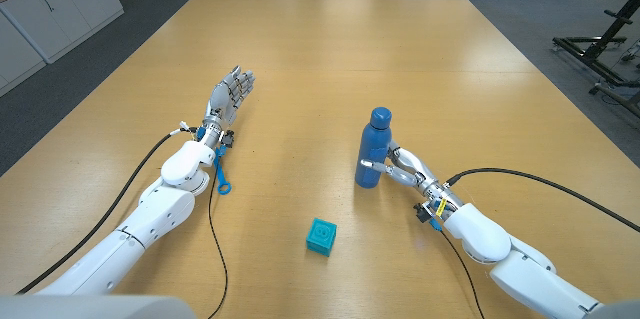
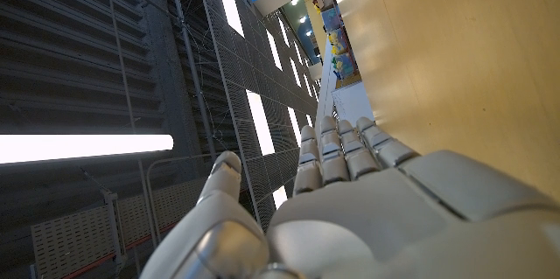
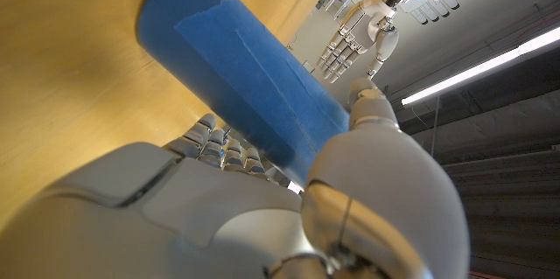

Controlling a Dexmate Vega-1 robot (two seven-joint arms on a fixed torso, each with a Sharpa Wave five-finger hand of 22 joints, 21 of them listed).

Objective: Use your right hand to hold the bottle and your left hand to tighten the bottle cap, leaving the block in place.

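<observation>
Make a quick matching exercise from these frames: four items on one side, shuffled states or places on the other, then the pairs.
Column A
1. bottle
2. block
3. left hand
4. right hand

Column B
a. teal, lying alone near the table's front edge
b. open at the blue body, low down
c. holding nothing, fingers extended, away from the bottle
d. upright, cap on top, not yet gripped

Pairs: 1-d, 2-a, 3-c, 4-b
</observation>
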